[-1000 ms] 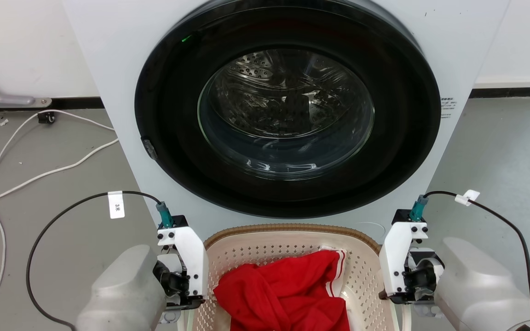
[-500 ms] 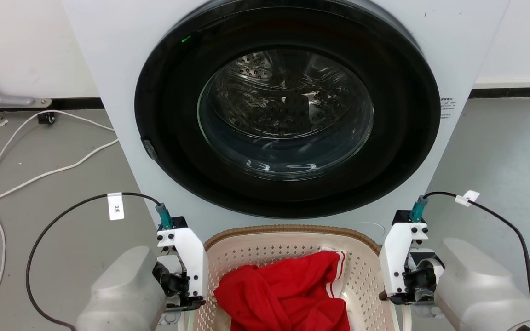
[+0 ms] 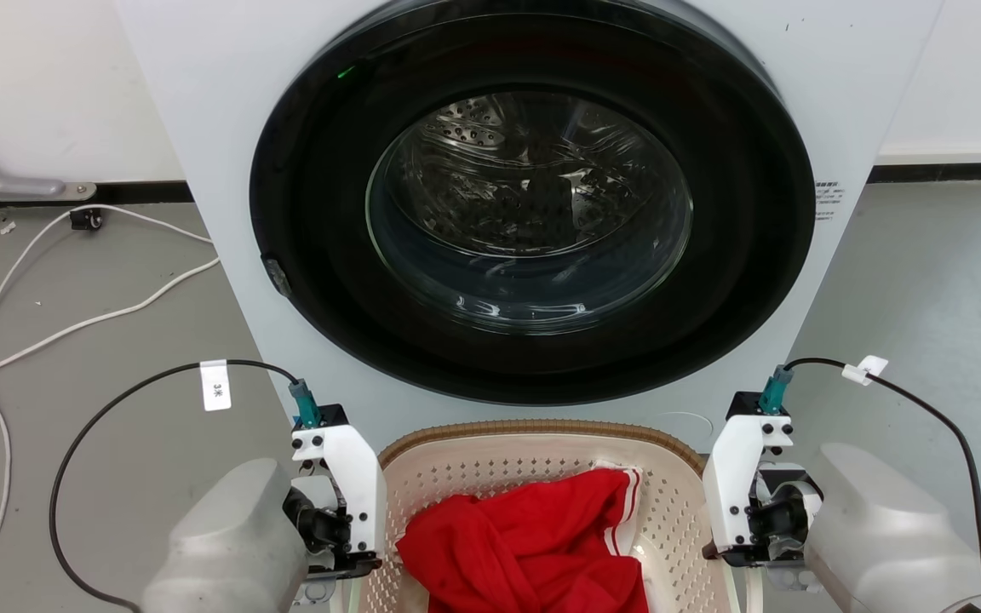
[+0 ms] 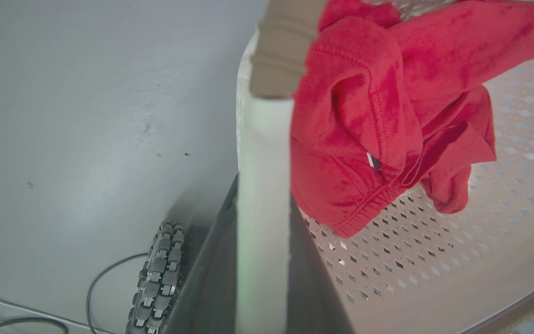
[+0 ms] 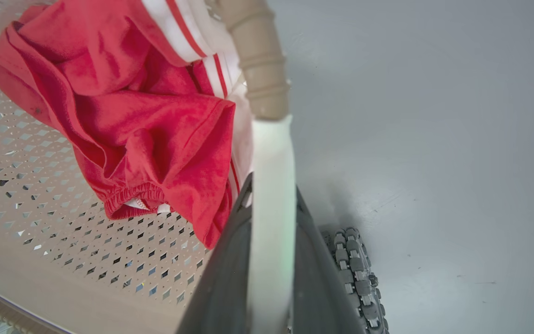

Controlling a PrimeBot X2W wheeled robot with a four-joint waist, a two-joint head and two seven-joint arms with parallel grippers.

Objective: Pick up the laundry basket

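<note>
Beside the washer (image 3: 201,128), the left gripper (image 4: 264,185) and right gripper (image 5: 272,185) each pinch a handle (image 4: 267,139) of the basket (image 3: 490,464); lift both sides evenly.

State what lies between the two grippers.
The basket, with a red garment inside; the head view shows it spanning the gap.

We count one washing machine (image 3: 533,204), one laundry basket (image 3: 473,464), one red garment (image 3: 524,545), two grippers, namely the left gripper (image 4: 264,195) and the right gripper (image 5: 272,190), two black tagged cables (image 3: 116,400) (image 3: 950,426) and two studded wheels (image 4: 160,273) (image 5: 355,273), one per wrist view.
</note>
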